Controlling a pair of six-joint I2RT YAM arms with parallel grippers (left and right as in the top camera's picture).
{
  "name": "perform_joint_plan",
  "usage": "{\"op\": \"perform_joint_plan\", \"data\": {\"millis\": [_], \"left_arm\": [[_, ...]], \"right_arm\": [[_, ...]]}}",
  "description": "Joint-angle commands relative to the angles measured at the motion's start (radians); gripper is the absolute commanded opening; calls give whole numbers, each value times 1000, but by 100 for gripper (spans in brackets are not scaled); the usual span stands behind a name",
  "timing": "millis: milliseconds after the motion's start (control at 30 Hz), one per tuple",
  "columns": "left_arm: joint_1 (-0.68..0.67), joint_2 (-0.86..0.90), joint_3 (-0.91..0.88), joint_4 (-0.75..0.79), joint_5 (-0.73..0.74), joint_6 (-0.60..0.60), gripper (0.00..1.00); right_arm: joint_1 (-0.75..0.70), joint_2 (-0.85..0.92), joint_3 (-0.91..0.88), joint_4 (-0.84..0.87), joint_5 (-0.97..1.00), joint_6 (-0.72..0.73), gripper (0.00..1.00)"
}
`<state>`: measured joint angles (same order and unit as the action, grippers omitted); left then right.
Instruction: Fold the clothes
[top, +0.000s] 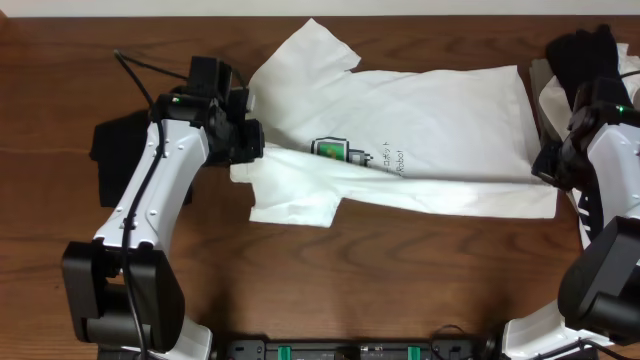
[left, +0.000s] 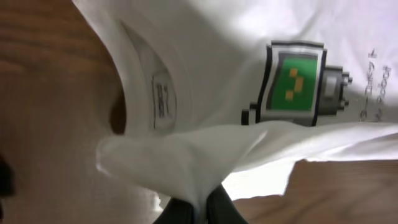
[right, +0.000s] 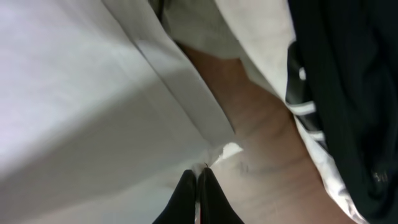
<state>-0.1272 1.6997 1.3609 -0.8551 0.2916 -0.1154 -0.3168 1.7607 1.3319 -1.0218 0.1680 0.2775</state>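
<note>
Overhead, the white short-sleeved cotton T-shirt (top: 430, 120) lies across the brown wooden desk (top: 350, 280), with the left jaws at its 9 o'clock collar end and the right jaws at its 3 o'clock hem. Left wrist: the jaws pinch a fabric fold at 6 o'clock. Right wrist: the jaws pinch the hem corner, so both ends should lift evenly with that edge taut.

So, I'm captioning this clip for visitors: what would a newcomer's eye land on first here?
The white T-shirt spread sideways across the wooden table, its green-and-yellow chest print showing near the middle. Next, the left gripper pinching fabric by the collar and the right gripper pinching the hem at the opposite end. A black garment lies at the far right corner.
</note>
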Motion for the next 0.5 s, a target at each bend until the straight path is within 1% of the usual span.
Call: {"op": "perform_joint_plan", "data": {"millis": [0, 300, 467], "left_arm": [[4, 7, -2, 25, -51, -25, 6], [4, 53, -2, 125, -51, -25, 6], [4, 70, -2, 147, -50, -25, 7]], "right_arm": [[-6, -6, -1, 30, 0, 14, 1], [-6, -6, -1, 121, -4, 16, 1], [-5, -6, -1, 141, -4, 18, 1]]}}
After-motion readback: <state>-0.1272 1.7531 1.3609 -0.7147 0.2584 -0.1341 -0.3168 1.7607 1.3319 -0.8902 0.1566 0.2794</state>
